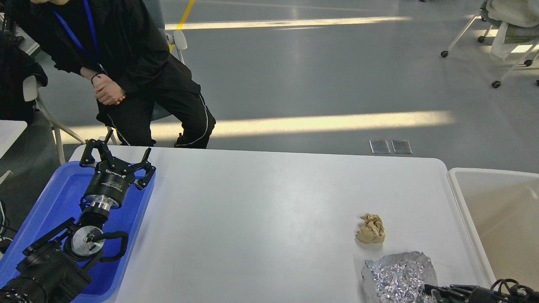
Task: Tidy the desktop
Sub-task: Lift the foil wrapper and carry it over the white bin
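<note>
The white desktop (269, 202) fills the middle of the head view. A crumpled brown paper ball (371, 229) lies on its right part. A crumpled piece of silver foil (398, 275) lies just in front of the ball, at the near edge. My left gripper (119, 155) is open and empty, held over the far end of the blue tray (54, 202) at the left. My right gripper (440, 291) shows only as a dark part at the bottom right edge, right next to the foil. Its fingers cannot be told apart.
A beige-white bin (497, 219) stands against the desktop's right edge. A person in black (134, 71) sits just behind the table's far left corner. Wheeled chairs (505, 38) stand far back right on the grey floor.
</note>
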{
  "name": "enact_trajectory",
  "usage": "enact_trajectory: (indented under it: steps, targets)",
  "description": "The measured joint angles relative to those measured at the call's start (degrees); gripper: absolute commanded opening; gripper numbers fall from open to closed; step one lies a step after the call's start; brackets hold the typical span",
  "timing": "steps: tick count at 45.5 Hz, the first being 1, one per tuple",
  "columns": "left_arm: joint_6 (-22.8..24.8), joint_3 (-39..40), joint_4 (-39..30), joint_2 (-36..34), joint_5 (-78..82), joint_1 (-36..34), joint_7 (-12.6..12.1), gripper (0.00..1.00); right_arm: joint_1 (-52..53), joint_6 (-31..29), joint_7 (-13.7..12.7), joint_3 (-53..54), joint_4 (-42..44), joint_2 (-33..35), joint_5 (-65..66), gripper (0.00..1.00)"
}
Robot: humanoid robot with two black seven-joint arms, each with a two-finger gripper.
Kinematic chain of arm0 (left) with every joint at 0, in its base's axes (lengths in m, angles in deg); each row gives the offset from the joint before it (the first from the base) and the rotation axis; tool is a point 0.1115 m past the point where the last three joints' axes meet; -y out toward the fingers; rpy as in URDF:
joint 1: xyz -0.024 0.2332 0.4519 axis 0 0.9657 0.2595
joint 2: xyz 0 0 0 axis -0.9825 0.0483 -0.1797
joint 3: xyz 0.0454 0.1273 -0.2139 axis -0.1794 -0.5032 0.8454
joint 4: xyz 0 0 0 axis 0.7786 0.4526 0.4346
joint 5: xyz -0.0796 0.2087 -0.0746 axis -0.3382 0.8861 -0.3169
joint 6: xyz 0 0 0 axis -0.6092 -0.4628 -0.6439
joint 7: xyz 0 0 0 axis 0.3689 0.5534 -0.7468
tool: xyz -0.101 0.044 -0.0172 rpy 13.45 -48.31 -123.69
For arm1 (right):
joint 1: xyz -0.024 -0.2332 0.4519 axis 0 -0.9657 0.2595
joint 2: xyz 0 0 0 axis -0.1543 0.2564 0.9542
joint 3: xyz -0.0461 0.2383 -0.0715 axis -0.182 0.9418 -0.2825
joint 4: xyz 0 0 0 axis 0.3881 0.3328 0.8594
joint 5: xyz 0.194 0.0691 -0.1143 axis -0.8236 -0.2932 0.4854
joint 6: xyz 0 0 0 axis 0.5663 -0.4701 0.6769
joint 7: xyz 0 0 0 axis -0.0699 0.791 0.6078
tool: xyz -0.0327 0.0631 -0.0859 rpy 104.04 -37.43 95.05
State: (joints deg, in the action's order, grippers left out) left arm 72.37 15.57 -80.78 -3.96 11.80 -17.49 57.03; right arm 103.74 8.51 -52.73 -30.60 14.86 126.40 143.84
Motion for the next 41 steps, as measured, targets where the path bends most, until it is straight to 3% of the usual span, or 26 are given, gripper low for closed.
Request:
enact_trajectory:
  steps: [22,41]
  targets:
    - [0.00,0.00,0.00,0.00,0.01,0.00,0.00,1.00,1.48,0.89,-0.22,-2.01,0.68,-1.07,-2.09,0.00]
    - [0.00,0.00,0.00,0.00,0.01,0.00,0.00,1.00,8.22,-0.87,1.67,-1.77,-9.30,8.05,-7.31,0.00]
